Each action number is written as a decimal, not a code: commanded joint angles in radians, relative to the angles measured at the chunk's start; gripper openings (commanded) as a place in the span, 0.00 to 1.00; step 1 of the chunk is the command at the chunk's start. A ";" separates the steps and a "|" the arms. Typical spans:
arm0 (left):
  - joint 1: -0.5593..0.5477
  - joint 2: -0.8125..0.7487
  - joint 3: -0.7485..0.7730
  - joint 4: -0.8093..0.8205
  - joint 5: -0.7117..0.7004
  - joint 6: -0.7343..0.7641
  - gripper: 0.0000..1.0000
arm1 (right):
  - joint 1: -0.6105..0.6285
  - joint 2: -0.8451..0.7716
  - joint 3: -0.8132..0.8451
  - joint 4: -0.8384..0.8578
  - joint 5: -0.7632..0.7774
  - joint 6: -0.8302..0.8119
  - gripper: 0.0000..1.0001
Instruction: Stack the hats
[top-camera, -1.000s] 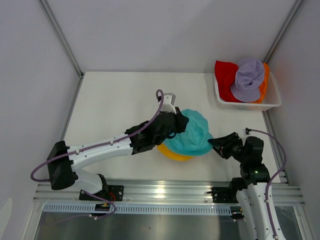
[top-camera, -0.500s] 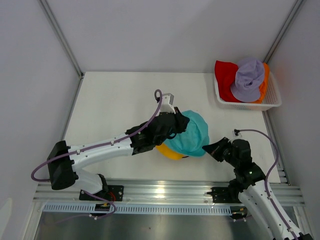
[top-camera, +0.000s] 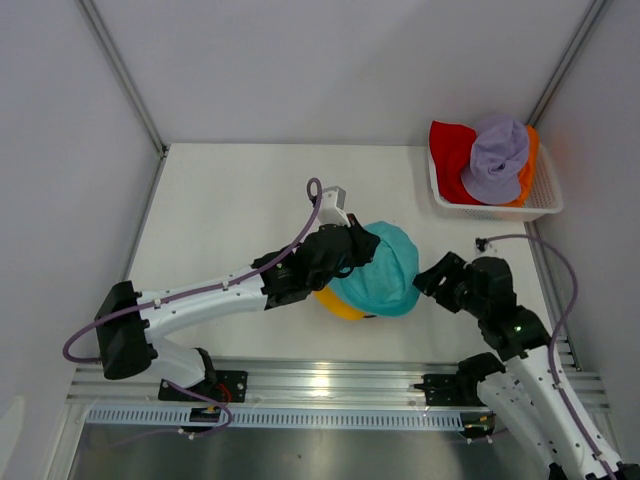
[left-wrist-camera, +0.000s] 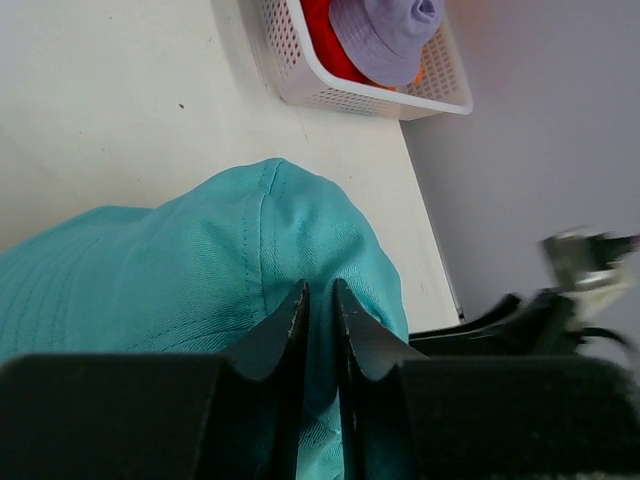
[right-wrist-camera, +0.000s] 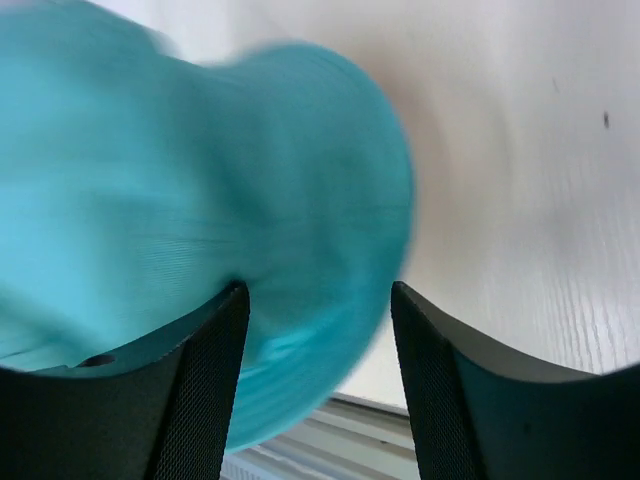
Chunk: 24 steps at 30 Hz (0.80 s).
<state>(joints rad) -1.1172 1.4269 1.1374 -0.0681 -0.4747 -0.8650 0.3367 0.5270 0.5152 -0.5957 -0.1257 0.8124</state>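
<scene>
Since a second ago the right tool (top-camera: 432, 280) has dipped back toward the near edge of the tabletop (top-camera: 230, 220) and returned to the right brim of the teal hat (top-camera: 380, 270), which now sits drawn in to a rounder heap. The left arm has barely shifted. That right tool is released, its jaws spread wide with the blurred teal brim just ahead of them. The left tool (left-wrist-camera: 320, 290) is clenched on a small fold of the teal crown. The teal hat lies near the near edge, a little right of its middle, draped over the yellow hat (top-camera: 340, 305), of which only a crescent shows on the near left side. The lavender hat (top-camera: 497, 160), red hat (top-camera: 450, 145) and orange hat (top-camera: 530, 165) sit piled in the white basket (top-camera: 490, 208) at the far right corner. The teal hat is stitched cotton-like cloth with a seamed crown, matte and creased. It looks light, limp and not fragile, so it will sag and fold rather than hold shape. A pinch of brim on each side should serve best to spread it squarely over the yellow one.
</scene>
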 joint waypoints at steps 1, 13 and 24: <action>-0.024 0.090 -0.071 -0.320 0.073 -0.052 0.20 | 0.004 0.037 0.248 -0.116 0.095 -0.114 0.62; 0.049 -0.043 -0.056 -0.176 0.223 0.242 0.64 | 0.022 0.389 0.522 0.143 -0.149 -0.246 0.50; 0.214 -0.355 -0.139 -0.237 0.404 0.307 1.00 | 0.223 0.505 0.594 0.137 -0.066 -0.249 0.45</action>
<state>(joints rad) -0.9203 1.1305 1.0115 -0.2497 -0.1509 -0.6140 0.4919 1.0222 1.0393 -0.4740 -0.2569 0.5903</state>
